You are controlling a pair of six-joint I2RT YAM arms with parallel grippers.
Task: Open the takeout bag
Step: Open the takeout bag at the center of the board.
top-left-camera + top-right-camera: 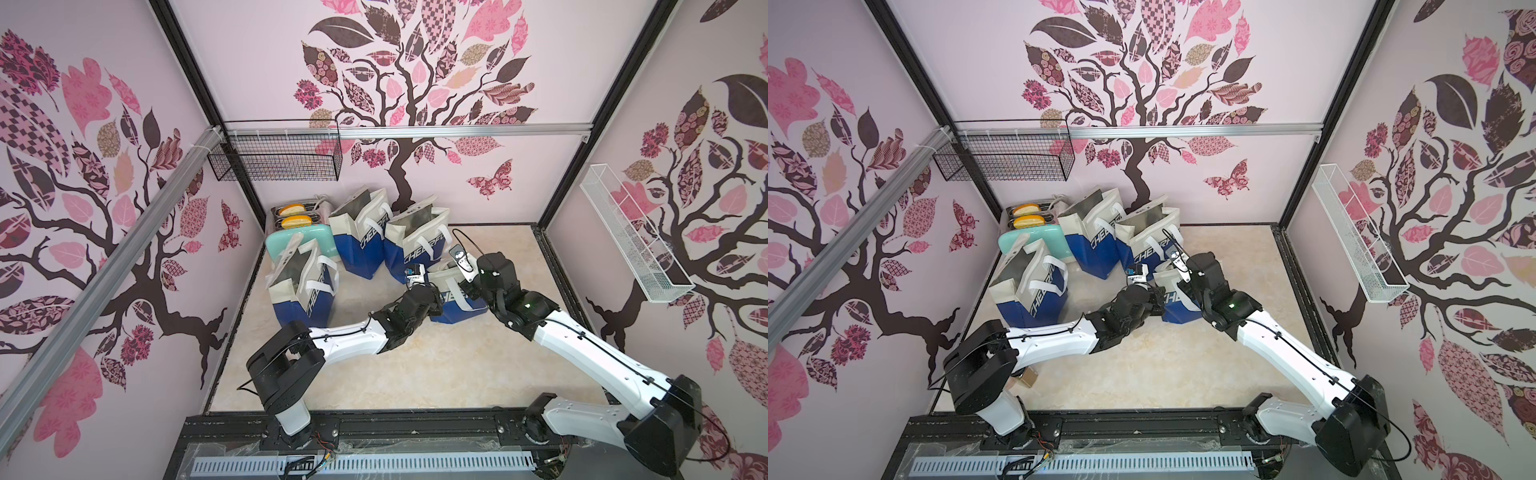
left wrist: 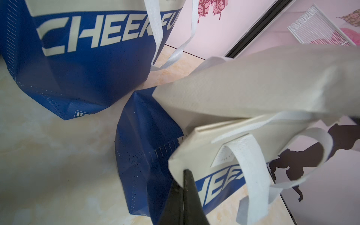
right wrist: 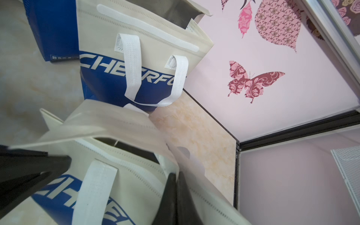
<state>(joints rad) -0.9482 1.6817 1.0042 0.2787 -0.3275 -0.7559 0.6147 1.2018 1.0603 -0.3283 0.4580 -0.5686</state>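
The takeout bag [image 1: 456, 308] is cream above and blue below, with white handles, and stands near the middle of the floor in both top views [image 1: 1177, 308]. My left gripper [image 2: 184, 172] is shut on a corner of the bag's cream top edge [image 2: 253, 87] on the near side. My right gripper [image 3: 177, 175] is shut on the far side of the top edge [image 3: 116, 124]. In the right wrist view a narrow dark gap [image 3: 124, 145] shows between the two sides of the mouth. From above, both wrists hide the fingertips at the bag's two ends.
Three more bags of the same kind stand open behind and to the left [image 1: 305, 286], [image 1: 360, 237], [image 1: 415, 239]. A teal toaster [image 1: 286, 245] with bread sits in the back left corner. Wire baskets hang on the walls: black [image 1: 274, 160], white [image 1: 631, 245].
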